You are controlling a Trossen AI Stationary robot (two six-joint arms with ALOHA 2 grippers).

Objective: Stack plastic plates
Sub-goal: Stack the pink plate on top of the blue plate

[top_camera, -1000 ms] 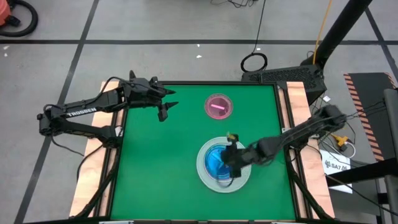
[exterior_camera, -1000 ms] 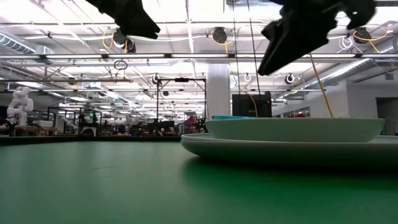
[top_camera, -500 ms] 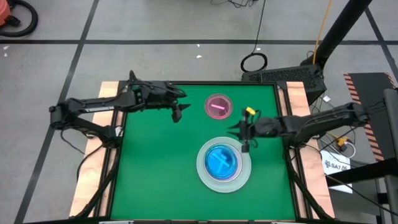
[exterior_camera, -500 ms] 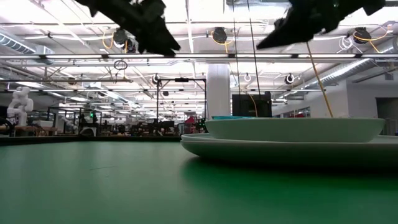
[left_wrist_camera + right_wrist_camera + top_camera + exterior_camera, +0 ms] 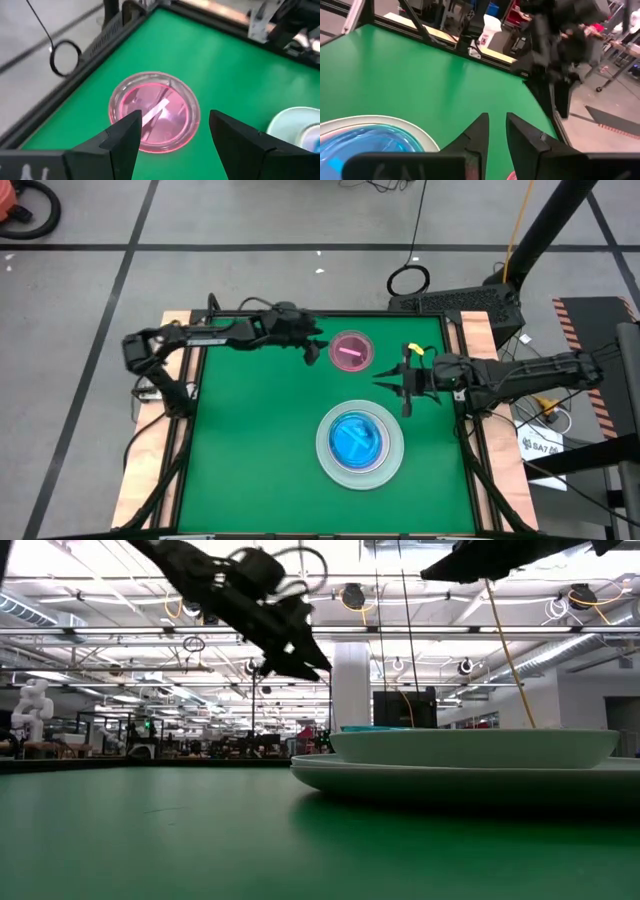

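Left hand (image 5: 312,350) hovers with fingers spread wide; right hand (image 5: 403,386) hangs nearly closed, empty

Table (image 5: 260,440) top is a matt green mat, smooth, no glare except a soft sheen in the low view. Wood strips (image 5: 150,470) along both sides, pale, raw-looking grain. Black metal frame (image 5: 330,313) around the mat, matt. Pink plate (image 5: 154,111) is translucent glossy plastic, with a pale pink stick lying across its middle. Grey plate (image 5: 327,452) is opaque plastic, smooth, satin finish; blue plate (image 5: 358,439) on it is glossy plastic with highlights. Left gripper (image 5: 174,137) fingers are dark matt plastic, slightly textured; right gripper (image 5: 496,131) fingers are the same dark matt look. Floor (image 5: 250,220) is grey polished concrete.
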